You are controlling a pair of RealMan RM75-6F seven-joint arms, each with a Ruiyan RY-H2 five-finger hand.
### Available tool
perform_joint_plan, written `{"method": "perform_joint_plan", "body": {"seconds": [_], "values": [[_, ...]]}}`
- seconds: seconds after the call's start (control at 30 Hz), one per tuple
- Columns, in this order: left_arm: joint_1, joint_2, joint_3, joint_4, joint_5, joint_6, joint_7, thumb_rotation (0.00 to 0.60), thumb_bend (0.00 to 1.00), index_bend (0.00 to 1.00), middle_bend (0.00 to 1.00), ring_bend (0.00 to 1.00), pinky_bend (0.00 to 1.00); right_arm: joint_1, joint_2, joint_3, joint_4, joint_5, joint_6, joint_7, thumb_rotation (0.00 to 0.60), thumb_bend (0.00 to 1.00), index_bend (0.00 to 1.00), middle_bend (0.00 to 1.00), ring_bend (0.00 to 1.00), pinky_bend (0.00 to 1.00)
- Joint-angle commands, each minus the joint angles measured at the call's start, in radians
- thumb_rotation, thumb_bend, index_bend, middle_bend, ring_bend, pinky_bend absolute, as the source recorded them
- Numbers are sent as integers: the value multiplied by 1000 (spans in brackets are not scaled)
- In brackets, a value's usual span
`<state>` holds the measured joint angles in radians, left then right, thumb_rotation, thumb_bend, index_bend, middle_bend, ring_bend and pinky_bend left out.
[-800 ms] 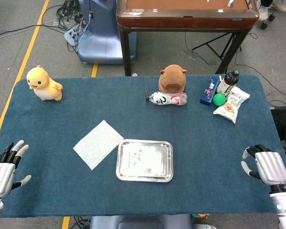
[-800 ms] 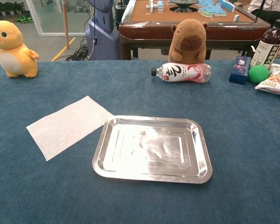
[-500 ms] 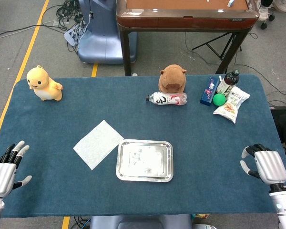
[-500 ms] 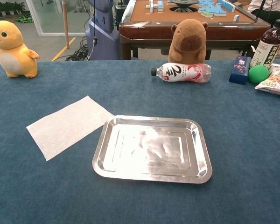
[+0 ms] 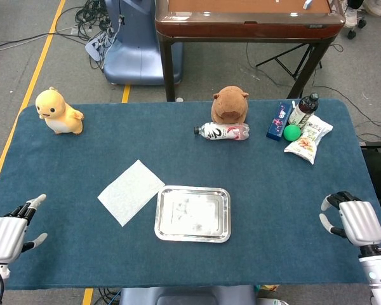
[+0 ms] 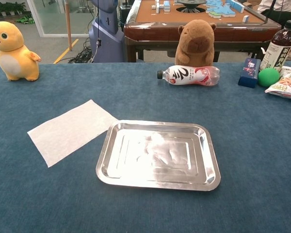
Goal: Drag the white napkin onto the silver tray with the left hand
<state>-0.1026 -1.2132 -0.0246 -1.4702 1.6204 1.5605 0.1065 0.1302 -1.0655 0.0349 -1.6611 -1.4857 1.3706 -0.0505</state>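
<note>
The white napkin lies flat on the blue table, its right corner just touching the left rim of the silver tray. The tray holds nothing. My left hand hovers at the table's front left corner, far from the napkin, fingers spread and holding nothing. At the front right edge, my right hand has its fingers apart and curved, also holding nothing. Neither hand shows in the chest view.
A yellow plush toy sits at the back left. A brown capybara plush, a lying bottle, a blue box, a dark bottle, a green ball and a snack bag line the back right.
My left hand has moved slightly to the right and turned a little. Napkin, tray and right hand have stayed put.
</note>
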Motion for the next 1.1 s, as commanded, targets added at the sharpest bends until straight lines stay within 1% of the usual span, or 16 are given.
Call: {"method": "perform_joint_plan", "body": {"seconds": [0.03,0.13,0.17,0.23,0.27,0.33,0.43,0.5,0.63,0.77,0.87,0.9,0.97,1.0,1.07,1.1], "values": [[-13,-16,8,35,43,17,-27,600,112,215,523,547,772,-2,1,-1,-1,0,1,-1,600,355,526,492,321,487],[-29,-21,12,57,71,14,-35,600,112,232,669,637,831,-2,1,1,-2,1,5,1,600,356,526,492,321,487],[-37,-20,14,60,82,9,-36,600,112,237,698,654,842,-2,1,2,-1,1,6,3,600,355,526,492,321,487],[-54,-15,18,60,103,-2,-42,600,112,249,794,713,882,-2,0,3,1,1,6,5,600,355,526,492,321,487],[-62,-11,21,57,110,-10,-46,600,112,252,822,733,894,-2,1,3,1,1,5,6,600,355,526,493,321,487],[-82,-4,26,52,130,-28,-50,600,112,264,911,799,934,-2,2,3,1,0,6,8,600,355,526,493,320,487],[-110,-1,31,50,156,-52,-49,600,112,273,988,872,986,-3,5,4,0,-2,10,15,600,355,526,493,321,487],[-126,-5,32,53,171,-63,-46,600,112,283,1000,904,998,-4,6,5,0,-2,13,21,600,355,526,493,321,487],[-161,-25,35,80,200,-86,-38,600,112,319,1000,946,1000,-5,10,8,2,-2,18,31,600,355,526,495,322,487],[-187,-39,35,98,203,-116,-25,600,112,342,1000,944,1000,-5,11,9,3,-3,19,36,600,355,526,496,322,487],[-201,-48,35,106,200,-133,-7,600,112,351,1000,917,999,-5,12,9,3,-3,18,37,600,355,526,496,322,487],[-204,-52,34,109,201,-135,0,600,112,356,1000,894,990,-5,12,8,3,-2,18,37,600,355,526,496,322,487],[-209,-59,35,115,198,-141,12,600,112,362,967,838,937,-5,12,9,3,-2,18,37,600,355,526,496,322,487],[-210,-61,36,116,194,-146,17,600,112,362,907,777,873,-5,12,9,3,-2,18,38,600,355,526,496,323,487],[-214,-65,40,117,187,-159,25,600,112,362,740,629,750,-5,12,9,4,-2,18,38,600,355,526,496,322,487],[-216,-66,42,117,183,-166,26,600,112,361,550,469,639,-5,12,9,3,-2,17,39,600,355,526,496,322,487]]}}
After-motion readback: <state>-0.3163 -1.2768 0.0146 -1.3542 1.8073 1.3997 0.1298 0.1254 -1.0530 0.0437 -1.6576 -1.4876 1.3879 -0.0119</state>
